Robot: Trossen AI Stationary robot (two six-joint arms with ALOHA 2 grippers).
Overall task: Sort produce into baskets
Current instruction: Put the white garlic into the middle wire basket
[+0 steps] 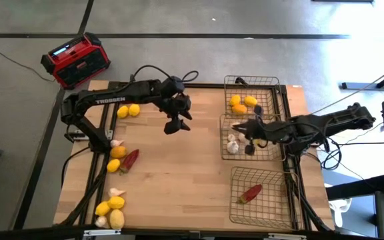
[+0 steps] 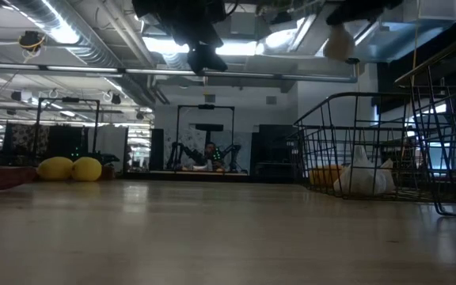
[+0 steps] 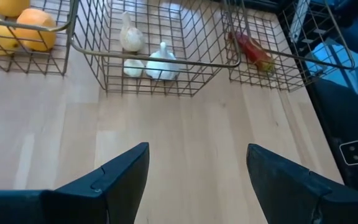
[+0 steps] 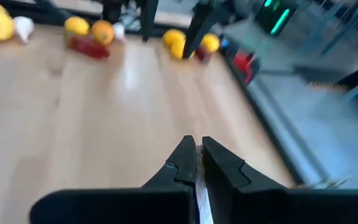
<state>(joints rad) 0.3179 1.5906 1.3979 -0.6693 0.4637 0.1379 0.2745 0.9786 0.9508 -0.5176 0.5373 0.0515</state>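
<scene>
I see right gripper [image 1: 251, 135] fingers together over middle basket [image 1: 272, 155] — held item, if any, hidden. Left gripper [image 1: 173, 125] spread, empty, raised mid-table.

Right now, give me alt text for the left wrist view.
The open left claw hangs empty over bare wood, facing three wire baskets: lemons in one, garlic bulbs in the middle, a red chili in the third.

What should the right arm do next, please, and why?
Probably open its jaws. The right gripper hangs over the middle basket, shut on what looks like a garlic, and other bulbs already lie in that basket.
</scene>
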